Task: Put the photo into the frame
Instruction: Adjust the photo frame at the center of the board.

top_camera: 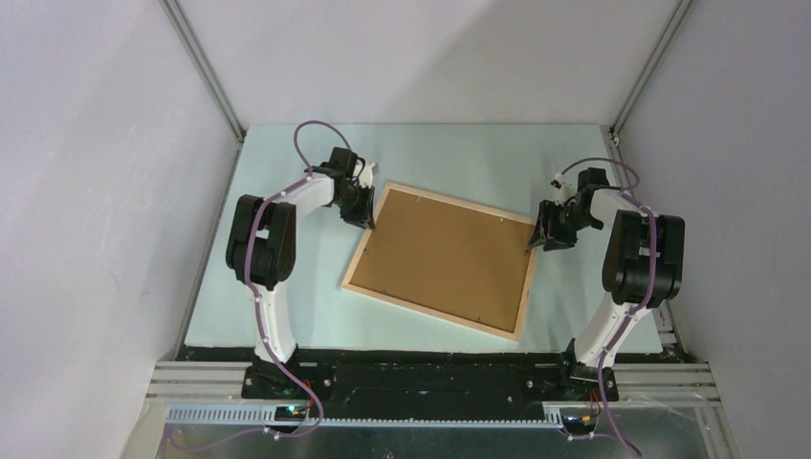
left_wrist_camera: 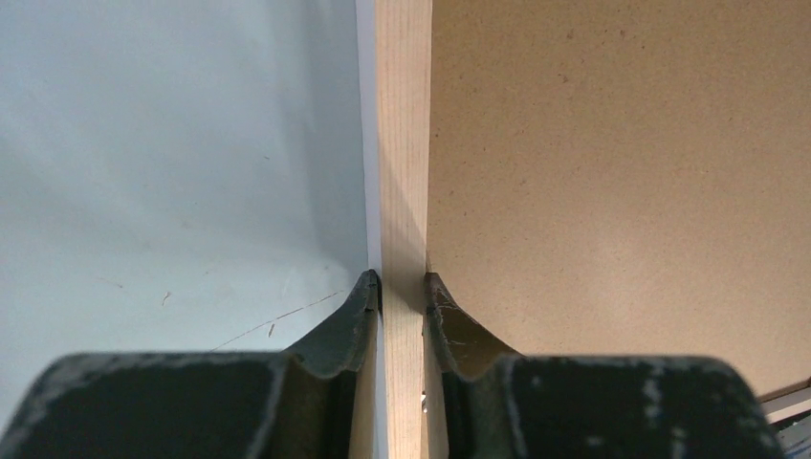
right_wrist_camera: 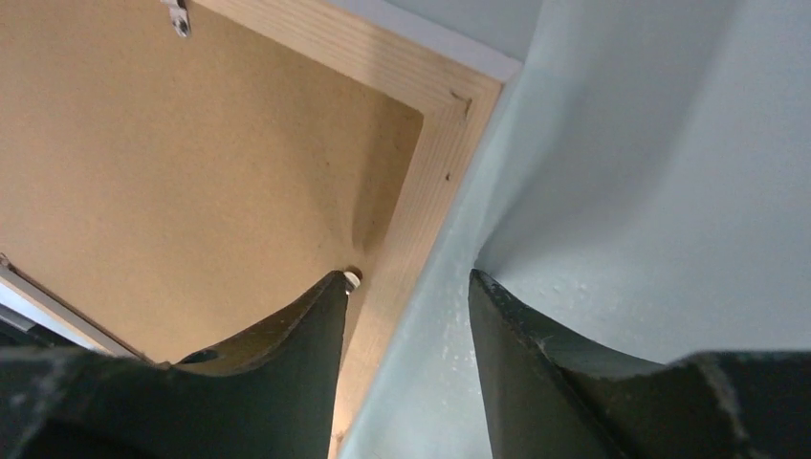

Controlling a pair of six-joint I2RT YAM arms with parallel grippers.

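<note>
At the frame (left_wrist_camera: 404, 143) side rails, left pincer (left_wrist_camera: 403, 287) clamped tight, right pincer (right_wrist_camera: 407, 279) apart astride the edge

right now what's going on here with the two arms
The frame lies face down on the table with its brown backing board in it. The left hand is clamped on its left rail. The right hand is open, straddling the right rail, one finger over the board, the other over the table. No photo is in view.
</note>
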